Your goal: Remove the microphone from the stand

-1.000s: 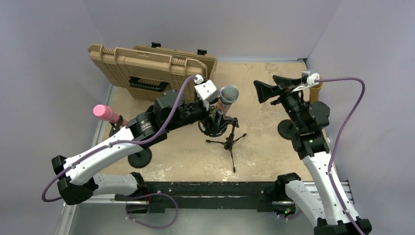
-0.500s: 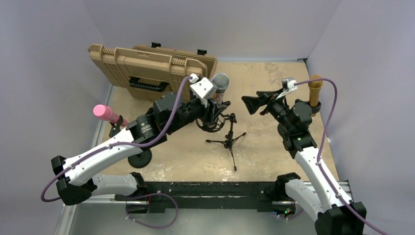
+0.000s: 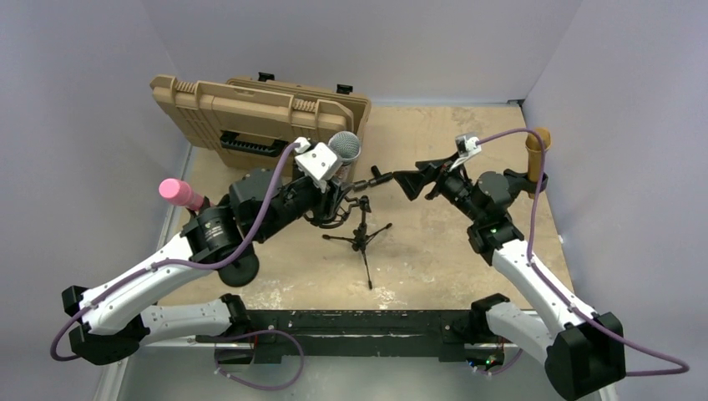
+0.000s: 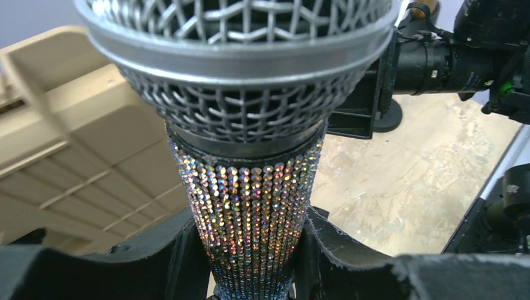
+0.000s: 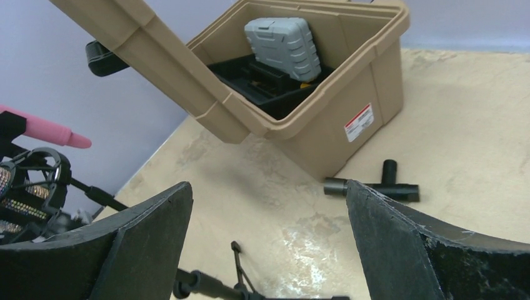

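Observation:
The microphone [image 3: 344,147] has a silver mesh head and a rhinestone body [image 4: 250,212]. My left gripper [image 3: 332,190] is shut on that body just below the head, one black finger [image 4: 350,256] on each side. The lower end of the microphone sits in the black ring mount [image 5: 34,187] of the small tripod stand [image 3: 359,238]. My right gripper [image 3: 411,184] hangs open to the right of the stand, with nothing between its fingers [image 5: 400,237]. The stand's legs [image 5: 240,284] show low between them.
An open tan case [image 3: 259,109] stands at the back left with a grey box [image 5: 281,47] inside. A black T-shaped piece [image 3: 373,178] lies on the table near it. A pink microphone [image 3: 175,192] stands at the left and a brown one [image 3: 538,146] at the right.
My left gripper closed on the microphone and moved left, and the stand came along with it. My right arm swung left toward the stand, still open.

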You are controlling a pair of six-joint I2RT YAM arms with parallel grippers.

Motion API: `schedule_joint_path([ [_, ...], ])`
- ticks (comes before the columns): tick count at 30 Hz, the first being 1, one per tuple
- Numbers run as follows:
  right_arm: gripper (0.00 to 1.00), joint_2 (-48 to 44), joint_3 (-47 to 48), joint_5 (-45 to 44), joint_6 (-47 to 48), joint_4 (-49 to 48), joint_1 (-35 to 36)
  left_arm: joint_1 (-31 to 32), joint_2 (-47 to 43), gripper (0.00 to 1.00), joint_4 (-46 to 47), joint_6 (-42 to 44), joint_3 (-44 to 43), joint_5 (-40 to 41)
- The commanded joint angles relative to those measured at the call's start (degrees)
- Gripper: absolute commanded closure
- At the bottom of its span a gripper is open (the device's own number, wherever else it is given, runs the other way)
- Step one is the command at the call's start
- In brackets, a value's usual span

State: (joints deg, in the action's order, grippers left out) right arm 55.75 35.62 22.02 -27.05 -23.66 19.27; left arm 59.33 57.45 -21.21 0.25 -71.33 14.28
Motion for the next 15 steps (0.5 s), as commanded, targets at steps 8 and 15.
schedule_joint_path([
  [8,0.08,5.3,-1.9,-0.6,2.0,-15.4,14.4,0.0,-4.3,1.0,4.9,0.9,2.9,10.2],
  [15,0.08,2.0,-11.7,-0.1,3.5,-31.0,18.8,0.0,-4.6,1.0,4.4,0.9,2.6,10.4],
])
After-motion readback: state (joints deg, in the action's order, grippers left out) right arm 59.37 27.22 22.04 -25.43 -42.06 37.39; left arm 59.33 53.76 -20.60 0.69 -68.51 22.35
